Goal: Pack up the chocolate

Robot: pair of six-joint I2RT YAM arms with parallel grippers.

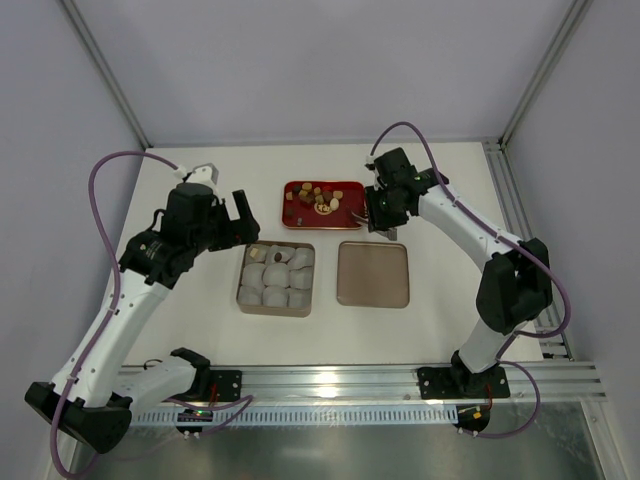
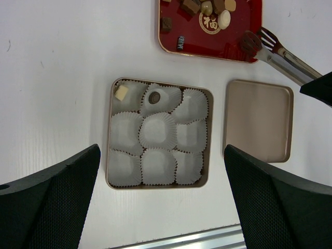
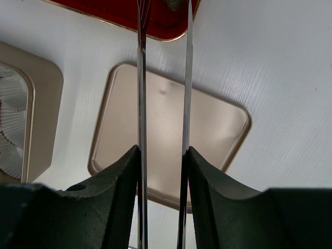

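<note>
The chocolate lies as several small dark, tan and cream pieces on a red tray. A cream piece and a dark piece sit in two back paper cups of the tan tin. My right gripper is shut on metal tongs. The tong tips reach the tray's right corner. My left gripper hangs open by the tin's back left corner, holding nothing.
The tin's flat tan lid lies right of the tin, under the tongs in the right wrist view. An aluminium rail runs along the near edge. Grey walls enclose the table on three sides.
</note>
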